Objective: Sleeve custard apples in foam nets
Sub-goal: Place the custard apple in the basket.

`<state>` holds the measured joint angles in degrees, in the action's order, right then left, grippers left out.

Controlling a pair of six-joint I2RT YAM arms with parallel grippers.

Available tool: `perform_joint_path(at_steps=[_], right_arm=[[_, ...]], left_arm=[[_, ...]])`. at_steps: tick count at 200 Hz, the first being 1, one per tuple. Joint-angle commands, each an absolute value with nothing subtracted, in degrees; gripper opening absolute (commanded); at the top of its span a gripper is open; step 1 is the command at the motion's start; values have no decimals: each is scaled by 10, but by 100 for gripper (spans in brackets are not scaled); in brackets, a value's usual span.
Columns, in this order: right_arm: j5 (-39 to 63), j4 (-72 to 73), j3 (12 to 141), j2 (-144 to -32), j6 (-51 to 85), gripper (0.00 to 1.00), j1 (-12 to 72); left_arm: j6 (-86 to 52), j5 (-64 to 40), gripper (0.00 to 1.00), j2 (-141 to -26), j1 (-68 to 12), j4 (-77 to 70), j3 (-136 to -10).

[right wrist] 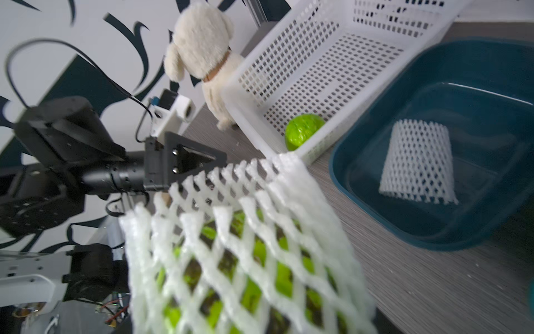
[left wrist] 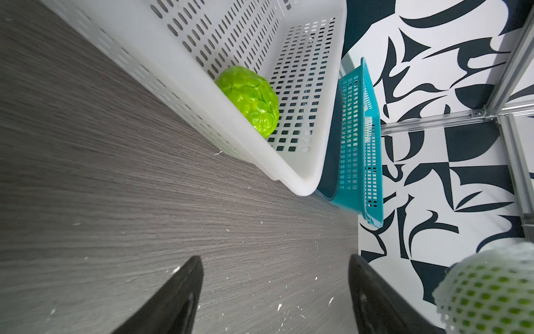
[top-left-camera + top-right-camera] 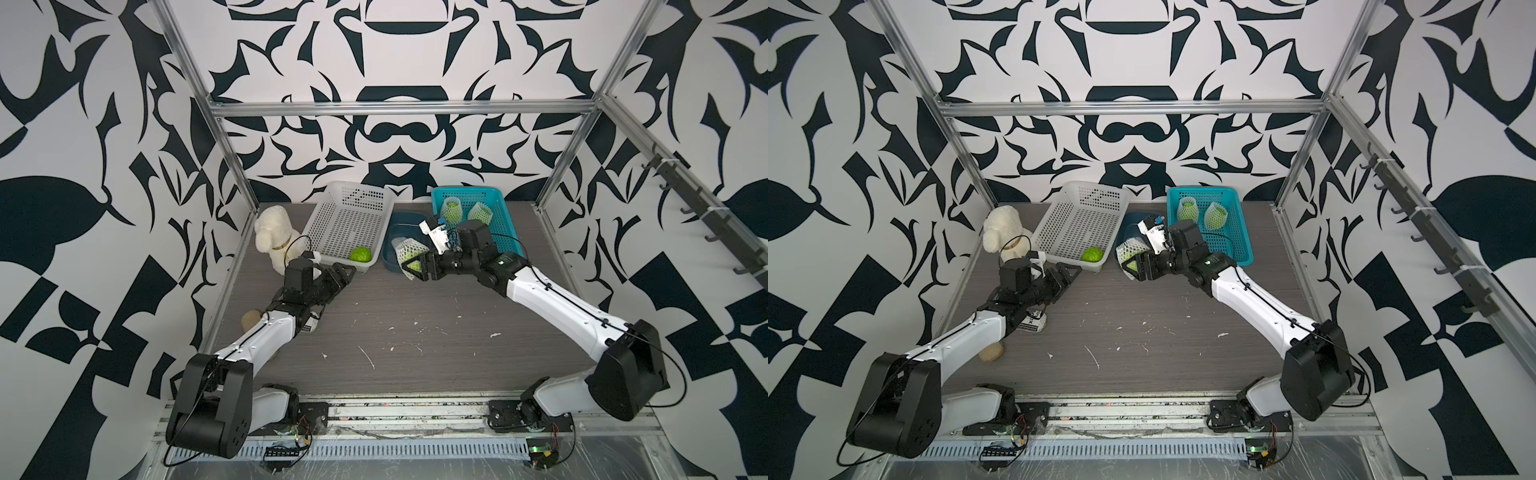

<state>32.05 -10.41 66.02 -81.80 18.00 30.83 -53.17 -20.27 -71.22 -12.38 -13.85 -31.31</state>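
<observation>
**Right end effector** (image 3: 416,266) is closed around a sleeved custard apple (image 1: 245,245), which appears to be held clear of the desk (image 3: 415,332) at the near rim of the dark tub (image 1: 341,179). A spare foam net (image 1: 416,164) lies in the tub, ahead and to one side.

**Left end effector** (image 2: 274,257) is wide open and empty. The only bare custard apple (image 2: 248,101) sits just ahead of it, in the near corner of the white basket (image 2: 289,176).

**Likely step:** deposit in the teal basket (image 3: 465,190), behind the right end effector, where two sleeved fruits (image 3: 451,210) stand. Raise the load above the tub rim and basket wall first. Then lower it into the near part, which looks vacant where visible.

**Room:** the desk between the end effectors is open. The white basket's wall bars a level approach to the bare fruit.
</observation>
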Motion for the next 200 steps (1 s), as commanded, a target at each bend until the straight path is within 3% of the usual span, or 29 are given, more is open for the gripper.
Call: perform_joint_path(at_steps=[1, 43, 200], right_arm=[[384, -46, 688, -823, 215, 65, 304], [433, 0, 690, -825, 242, 65, 302], [425, -16, 695, -823, 233, 65, 299]], left_arm=[[-529, -195, 81, -700, -121, -137, -305], [-524, -191, 81, -697, -121, -133, -301], [-524, -191, 81, -693, -121, -130, -302]])
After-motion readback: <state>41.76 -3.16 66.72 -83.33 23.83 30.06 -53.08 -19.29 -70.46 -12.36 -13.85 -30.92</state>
